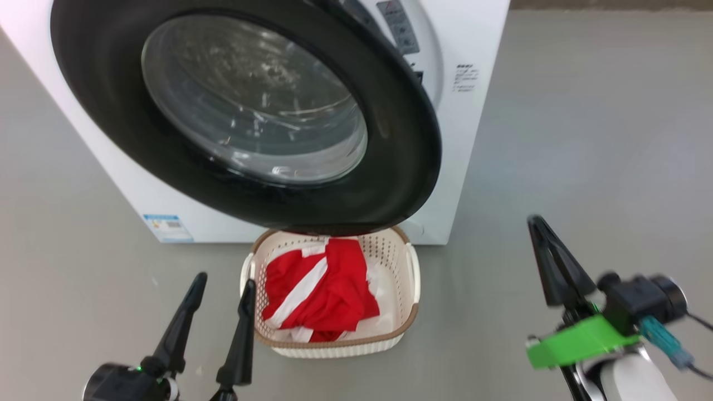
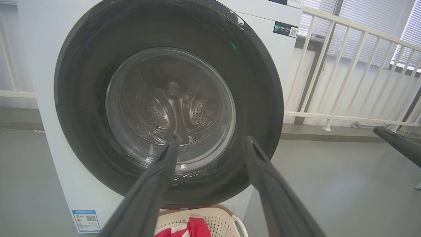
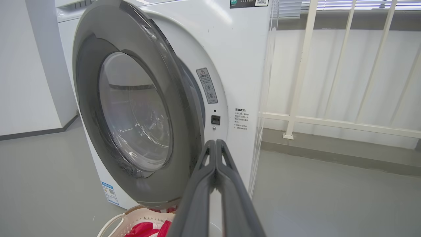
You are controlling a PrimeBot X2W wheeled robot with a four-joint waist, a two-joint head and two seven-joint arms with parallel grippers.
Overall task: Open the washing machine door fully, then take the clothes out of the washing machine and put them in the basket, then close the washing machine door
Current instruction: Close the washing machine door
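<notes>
Red, white-striped fabric clothes [image 1: 323, 289] fill the cream perforated plastic basket [image 1: 334, 350] at six o'clock, under the ajar glossy black-rimmed round glass washing machine door [image 1: 245, 111]; unloading looks done, so the left gripper [image 1: 225, 279] at seven spreads empty and the right gripper [image 1: 537, 223] at four is pressed together, likely for pushing.

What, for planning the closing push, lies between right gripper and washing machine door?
No loose object: the head view shows just grey floor and the washing machine's white front between right gripper and washing machine door.
</notes>
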